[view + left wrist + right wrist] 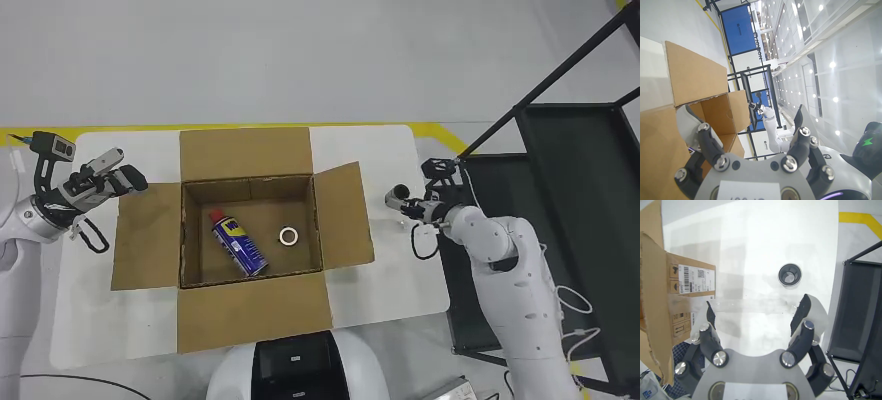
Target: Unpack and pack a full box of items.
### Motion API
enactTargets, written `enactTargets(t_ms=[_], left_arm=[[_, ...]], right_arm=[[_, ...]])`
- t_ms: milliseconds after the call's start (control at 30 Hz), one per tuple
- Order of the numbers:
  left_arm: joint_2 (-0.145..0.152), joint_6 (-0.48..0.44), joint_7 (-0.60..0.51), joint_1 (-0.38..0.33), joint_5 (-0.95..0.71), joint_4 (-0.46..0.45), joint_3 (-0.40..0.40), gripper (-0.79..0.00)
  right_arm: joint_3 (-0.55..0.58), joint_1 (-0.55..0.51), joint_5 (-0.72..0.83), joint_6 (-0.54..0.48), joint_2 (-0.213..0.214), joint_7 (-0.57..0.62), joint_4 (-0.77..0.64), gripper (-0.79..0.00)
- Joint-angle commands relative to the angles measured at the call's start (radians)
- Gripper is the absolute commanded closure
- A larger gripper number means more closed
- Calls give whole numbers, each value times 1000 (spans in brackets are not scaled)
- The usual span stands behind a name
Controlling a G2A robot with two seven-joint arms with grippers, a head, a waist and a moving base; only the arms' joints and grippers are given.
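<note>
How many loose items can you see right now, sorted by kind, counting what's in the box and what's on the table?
Spray can, lying in the box: 1
Small ring, in the box: 1
Dark cup, standing on the table: 1
Total: 3

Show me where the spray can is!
In the top view, the blue spray can lies inside the open cardboard box, left of the small ring.

Gripper (pixel 742 116): fingers spread wide, nothing between them.
Box (pixel 696 75): open cardboard, flaps out, beside one finger.
Other arm (pixel 770 121): white, beyond the box.
</note>
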Motion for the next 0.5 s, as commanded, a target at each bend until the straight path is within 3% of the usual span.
enactTargets(t_ms=[0, 233, 467], left_arm=[[0, 0, 0, 0, 0, 0, 0, -785], [0, 0, 0, 0, 0, 0, 0, -785], [0, 0, 0, 0, 0, 0, 0, -785]], right_arm=[[-19, 37, -28, -21, 3, 33, 38, -785], [-84, 129, -143, -114, 14, 72, 146, -785], [-84, 129, -143, -114, 14, 72, 146, -785]])
